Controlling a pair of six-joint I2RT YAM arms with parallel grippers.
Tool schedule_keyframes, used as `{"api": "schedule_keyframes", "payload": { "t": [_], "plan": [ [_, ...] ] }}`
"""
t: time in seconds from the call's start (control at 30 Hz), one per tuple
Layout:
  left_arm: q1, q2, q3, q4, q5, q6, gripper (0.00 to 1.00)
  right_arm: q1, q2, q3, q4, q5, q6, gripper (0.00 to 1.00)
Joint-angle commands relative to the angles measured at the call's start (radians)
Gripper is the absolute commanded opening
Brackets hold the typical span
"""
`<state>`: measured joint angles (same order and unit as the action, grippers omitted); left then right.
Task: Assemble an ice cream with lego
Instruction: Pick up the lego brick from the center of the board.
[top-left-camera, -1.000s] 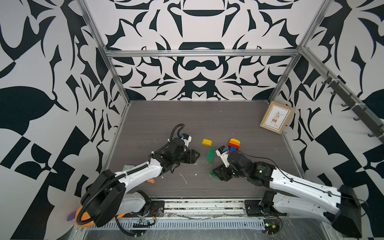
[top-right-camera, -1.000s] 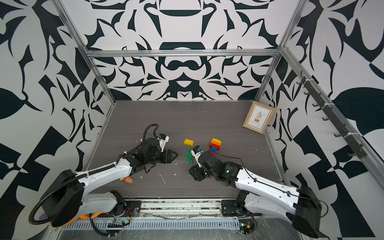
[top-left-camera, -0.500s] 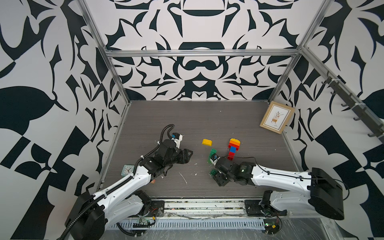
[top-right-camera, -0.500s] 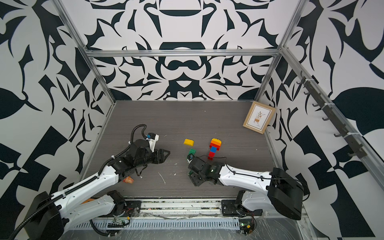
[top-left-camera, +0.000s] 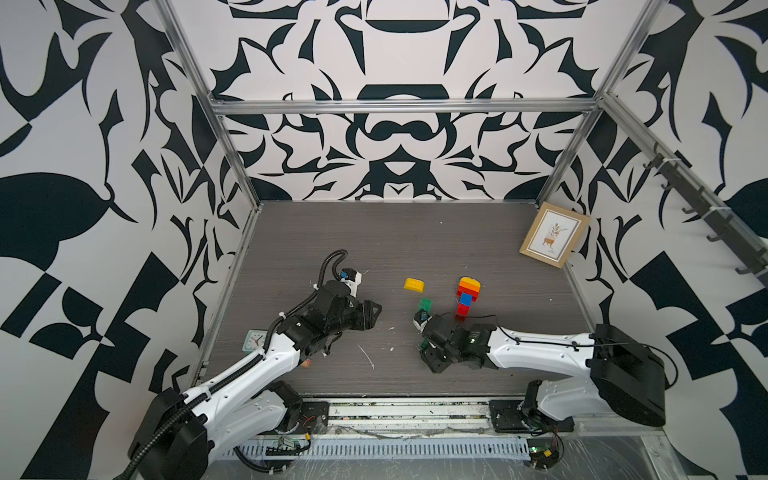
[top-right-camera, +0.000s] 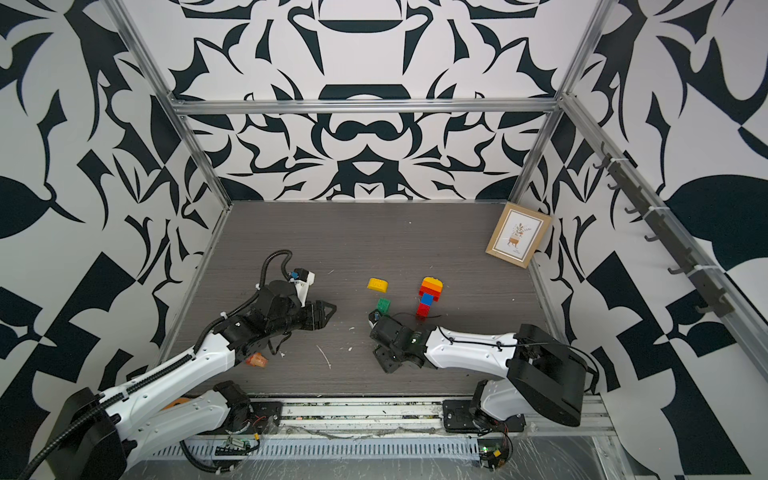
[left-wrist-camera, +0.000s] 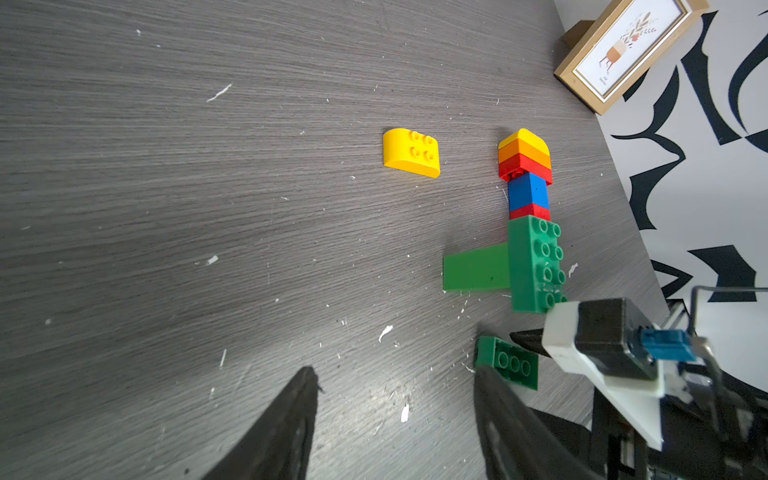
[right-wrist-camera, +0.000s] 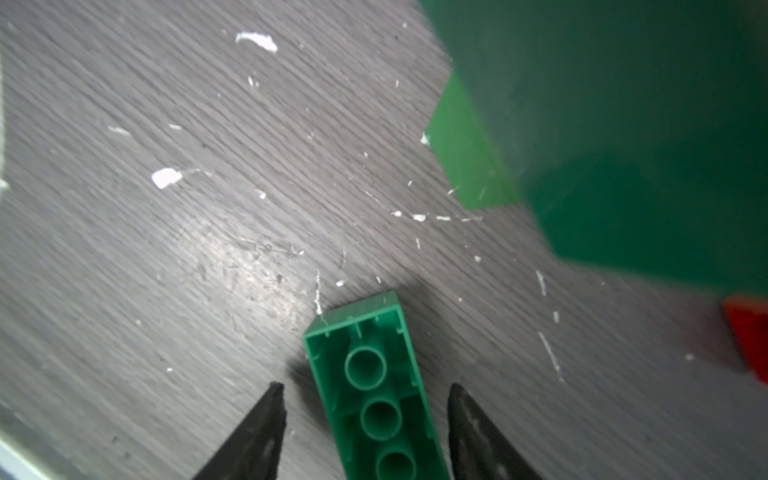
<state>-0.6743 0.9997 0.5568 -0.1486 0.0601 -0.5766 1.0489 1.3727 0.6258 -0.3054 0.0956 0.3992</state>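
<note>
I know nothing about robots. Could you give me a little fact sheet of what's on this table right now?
stack: yellow on top, then orange, red, blue, red
loose yellow brick: domed, beside the stack
upturned green brick: hollow side up
left gripper: open, empty
right gripper: open, straddling the upturned green brick
picture frame: propped against the side wall

Bright, even light; soft shadows.
Glare patch on the tabletop (right-wrist-camera: 249, 257) just ahead of the right gripper (right-wrist-camera: 365, 386); large green brick (right-wrist-camera: 623, 124) beyond it blurred.

Dark table (top-left-camera: 415, 241) (scattered lego (top-left-camera: 414, 285), framed picture (top-left-camera: 554, 240))
</note>
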Motion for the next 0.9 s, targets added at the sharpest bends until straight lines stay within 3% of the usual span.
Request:
{"api": "schedule_keyframes", "payload": {
  "t": [0.0,0.1,0.27,0.47,0.57,0.67,0.87],
  "plan": [
    [0.004,-0.022,0.011,-0.026,0.003,0.006,0.64,0.002,-0.039,-0.026,-0.017,-0.016,0.031,0.57],
    [0.005,-0.031,0.016,-0.032,0.004,0.006,0.64,0.004,-0.065,-0.048,-0.012,-0.014,0.048,0.49],
    [0.005,-0.054,0.024,-0.043,0.009,0.001,0.64,0.024,-0.078,-0.057,-0.031,0.023,0.064,0.47],
    [0.005,-0.073,0.033,-0.045,0.020,-0.003,0.69,0.048,-0.060,-0.033,-0.039,0.043,0.073,0.29],
    [0.005,-0.087,0.045,-0.057,0.025,-0.002,0.71,0.068,-0.092,-0.011,-0.071,0.052,0.084,0.24],
    [0.005,-0.114,0.065,-0.082,0.022,0.012,0.76,0.092,-0.183,0.015,-0.097,0.058,0.097,0.22],
    [0.010,-0.205,0.123,-0.134,-0.002,0.079,0.95,0.092,-0.367,0.071,-0.088,0.039,0.102,0.20]
  ]
}}
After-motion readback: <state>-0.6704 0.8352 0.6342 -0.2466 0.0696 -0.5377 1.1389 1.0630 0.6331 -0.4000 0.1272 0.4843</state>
